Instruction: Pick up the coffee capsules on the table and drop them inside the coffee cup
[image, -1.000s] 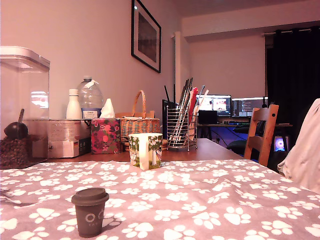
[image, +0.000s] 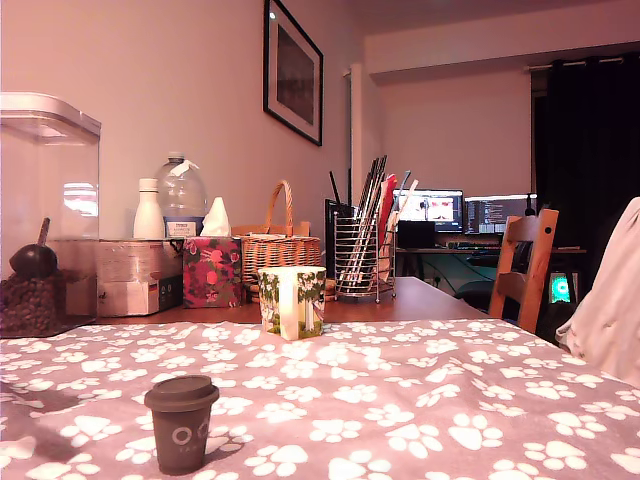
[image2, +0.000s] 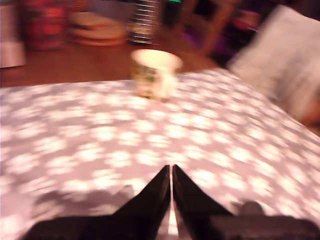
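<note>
A dark brown coffee capsule (image: 182, 423) with pale ring marks stands upright on the paw-print cloth near the front of the exterior view's left. The coffee cup (image: 292, 300), cream-white with green trees, stands farther back near the cloth's far edge. In the blurred wrist view the cup (image2: 155, 72) is well ahead of my gripper (image2: 171, 168). The black fingers are pressed together with nothing between them, low over the cloth. A dark blur (image2: 250, 207) beside the gripper may be the capsule. The gripper is out of the exterior view.
Behind the cup stand a wicker basket (image: 279, 250), a wire utensil holder (image: 363, 255), a floral tissue box (image: 211, 270), bottles and a clear container (image: 45, 215). A wooden chair (image: 525, 265) and a pale cloth (image: 610, 300) are at the exterior view's right.
A shadow has darkened on the cloth at the exterior view's left. The capsule and the cup have not moved.
</note>
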